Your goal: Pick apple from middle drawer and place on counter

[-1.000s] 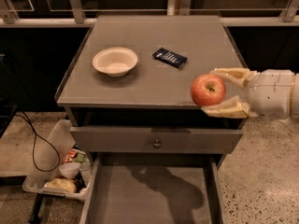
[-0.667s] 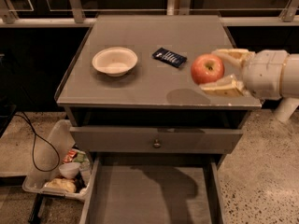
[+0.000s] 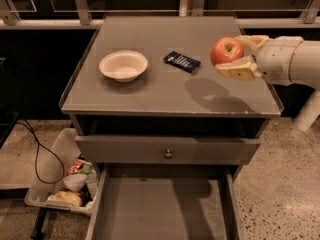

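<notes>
My gripper (image 3: 231, 54) comes in from the right and is shut on the red apple (image 3: 225, 51). It holds the apple in the air above the right part of the grey counter (image 3: 165, 91), and its shadow falls on the counter just below. The middle drawer (image 3: 160, 209) is pulled open at the bottom, and its flat grey floor is bare.
A beige bowl (image 3: 123, 65) stands on the counter's left part. A dark blue packet (image 3: 182, 61) lies near the middle, left of the apple. The drawer front with a small knob (image 3: 168, 154) is closed. A plastic bin with clutter (image 3: 65, 184) and a black cable (image 3: 37, 154) lie on the floor at left.
My gripper has carried the apple up and back, from in front of the counter's right edge to above the counter's right part.
</notes>
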{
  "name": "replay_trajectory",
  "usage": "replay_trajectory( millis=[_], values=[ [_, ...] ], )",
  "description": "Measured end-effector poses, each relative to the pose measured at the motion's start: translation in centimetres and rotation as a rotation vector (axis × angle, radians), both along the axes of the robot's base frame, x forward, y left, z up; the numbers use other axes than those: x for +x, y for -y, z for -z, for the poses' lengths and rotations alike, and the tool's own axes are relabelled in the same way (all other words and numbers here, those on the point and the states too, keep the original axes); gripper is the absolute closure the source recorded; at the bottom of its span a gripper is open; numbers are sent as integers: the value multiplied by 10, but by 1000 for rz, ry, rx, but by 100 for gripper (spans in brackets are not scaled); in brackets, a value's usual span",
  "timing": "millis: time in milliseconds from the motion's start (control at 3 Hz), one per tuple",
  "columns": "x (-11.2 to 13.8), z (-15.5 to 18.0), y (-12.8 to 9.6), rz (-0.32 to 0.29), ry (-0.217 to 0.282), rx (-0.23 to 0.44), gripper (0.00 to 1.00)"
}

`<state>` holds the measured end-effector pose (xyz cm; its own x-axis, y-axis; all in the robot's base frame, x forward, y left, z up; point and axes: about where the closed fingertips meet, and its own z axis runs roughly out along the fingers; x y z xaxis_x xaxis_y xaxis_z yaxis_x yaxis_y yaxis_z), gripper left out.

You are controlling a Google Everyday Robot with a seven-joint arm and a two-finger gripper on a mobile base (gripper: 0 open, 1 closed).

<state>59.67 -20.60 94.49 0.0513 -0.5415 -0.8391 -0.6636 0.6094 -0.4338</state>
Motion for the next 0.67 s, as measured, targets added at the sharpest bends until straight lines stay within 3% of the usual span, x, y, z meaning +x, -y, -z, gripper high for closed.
replay_trajectory(
  millis=[667],
  values=[
    [29, 42, -5, 54, -69, 79, 100]
  ],
)
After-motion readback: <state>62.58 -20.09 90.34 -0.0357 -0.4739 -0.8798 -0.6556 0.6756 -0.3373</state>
